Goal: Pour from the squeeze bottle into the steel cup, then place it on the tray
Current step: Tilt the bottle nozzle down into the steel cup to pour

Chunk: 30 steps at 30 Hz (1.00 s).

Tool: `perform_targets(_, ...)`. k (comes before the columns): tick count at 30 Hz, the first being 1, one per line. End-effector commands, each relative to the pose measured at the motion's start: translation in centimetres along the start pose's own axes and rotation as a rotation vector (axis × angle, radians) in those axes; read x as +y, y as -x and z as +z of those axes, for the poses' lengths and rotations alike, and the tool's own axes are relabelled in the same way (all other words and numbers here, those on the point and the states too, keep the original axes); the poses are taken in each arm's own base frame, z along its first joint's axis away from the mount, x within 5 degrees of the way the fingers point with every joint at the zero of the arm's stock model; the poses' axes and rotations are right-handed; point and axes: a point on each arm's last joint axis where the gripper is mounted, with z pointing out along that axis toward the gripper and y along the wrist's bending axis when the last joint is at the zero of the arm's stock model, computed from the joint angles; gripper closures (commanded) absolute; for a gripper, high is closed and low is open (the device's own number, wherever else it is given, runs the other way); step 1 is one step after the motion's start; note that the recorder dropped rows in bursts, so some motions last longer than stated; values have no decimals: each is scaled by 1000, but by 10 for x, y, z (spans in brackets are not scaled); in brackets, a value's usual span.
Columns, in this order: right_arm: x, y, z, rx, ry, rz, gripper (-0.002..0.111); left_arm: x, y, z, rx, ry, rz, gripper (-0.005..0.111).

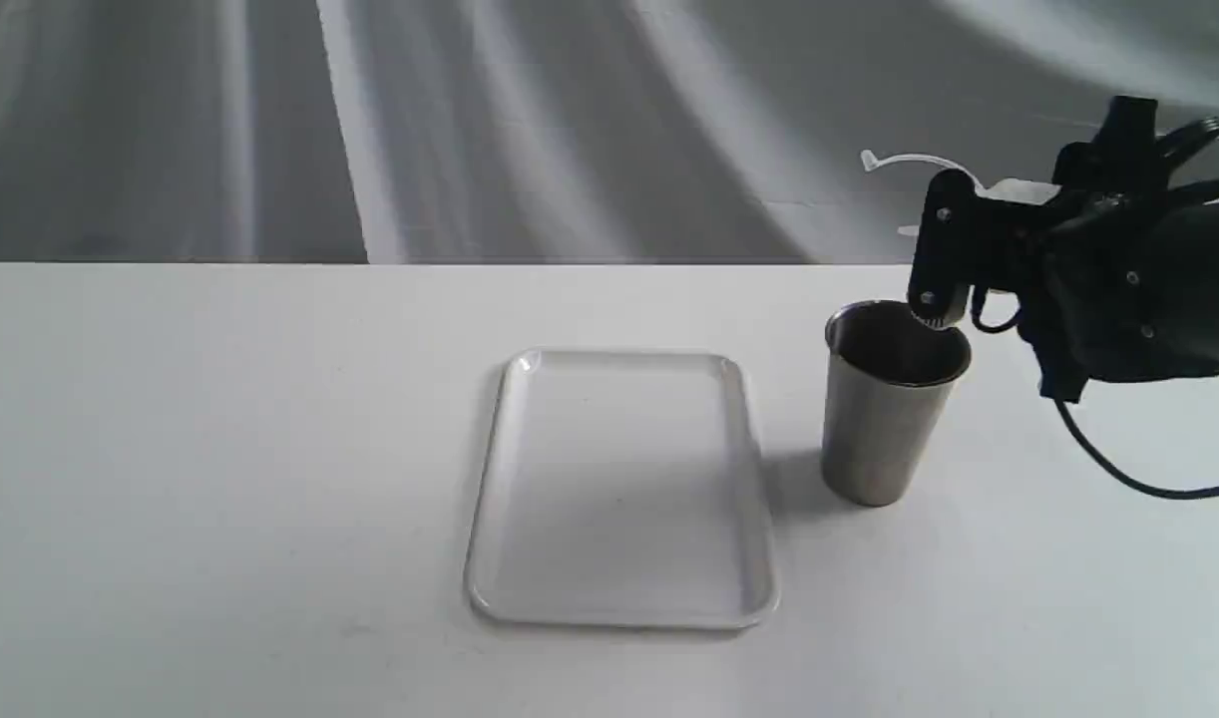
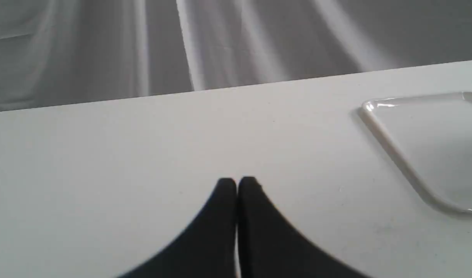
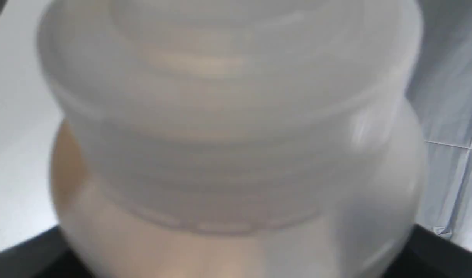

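The squeeze bottle (image 1: 1018, 189) is tipped over above the steel cup (image 1: 884, 409), with my right gripper (image 1: 979, 214) shut on its body. The gripper hides most of the bottle; its thin cap strap (image 1: 909, 160) sticks out to the left. In the right wrist view the translucent bottle (image 3: 236, 135) fills the picture, blurred, with amber liquid (image 3: 66, 166) showing through its wall. The cup stands upright on the table, right of the empty white tray (image 1: 619, 489). My left gripper (image 2: 237, 183) is shut on nothing over bare table, with a corner of the tray (image 2: 433, 146) beside it.
A white table (image 1: 220, 449) carries everything, and a grey draped backdrop (image 1: 570, 120) hangs behind its far edge. A black cable (image 1: 1118, 469) trails from the right arm down to the table at the right.
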Motion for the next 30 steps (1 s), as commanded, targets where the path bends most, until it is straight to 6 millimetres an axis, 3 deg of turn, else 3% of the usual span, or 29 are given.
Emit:
perform_targets(1,-7,-3,-4,9,-32,-12,91,0,-1,0,-5,-6,-1,107)
perform_targets(7,-7,-3,-4,9,-32,-32,91,0,-1,0,-5,-6,-1,107)
perform_targets(30,-10,-10,-4,103,-49,-469,91,0,-1,0,-5,-6,0,107)
